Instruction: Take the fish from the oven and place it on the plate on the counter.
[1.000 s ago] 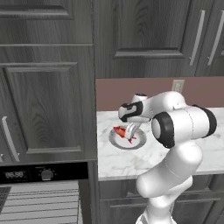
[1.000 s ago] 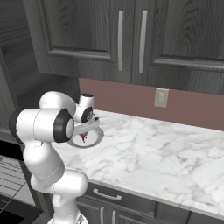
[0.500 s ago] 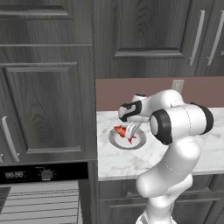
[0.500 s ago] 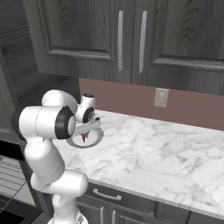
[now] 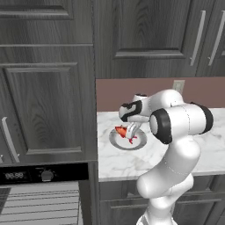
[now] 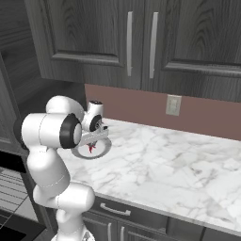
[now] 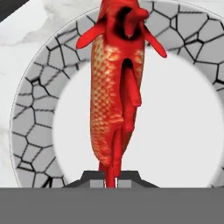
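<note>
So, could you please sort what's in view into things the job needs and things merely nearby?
Job:
- fish, in the pincer
- plate
- counter

Nearby:
- oven
- wall outlet
- upper cabinets

Red-orange fish (image 7: pixel 114 92) with pale scale speckle on flank, solid red fins. Plate (image 7: pixel 33 127): white centre, grey rim with black crackle lines. Counter (image 6: pixel 179 164) white marble, faint grey veins. Cabinets (image 5: pixel 48 79) dark grey wood-grain. Backsplash (image 6: pixel 141 106) dull reddish-brown. Oven (image 5: pixel 41 176) black, grey racks.

Dark grey wood-grain cabinets (image 6: pixel 141 42) with silver bar handles (image 6: pixel 129 44), reddish-brown backsplash (image 6: pixel 141 106), beige wall outlet (image 6: pixel 173 105).
</note>
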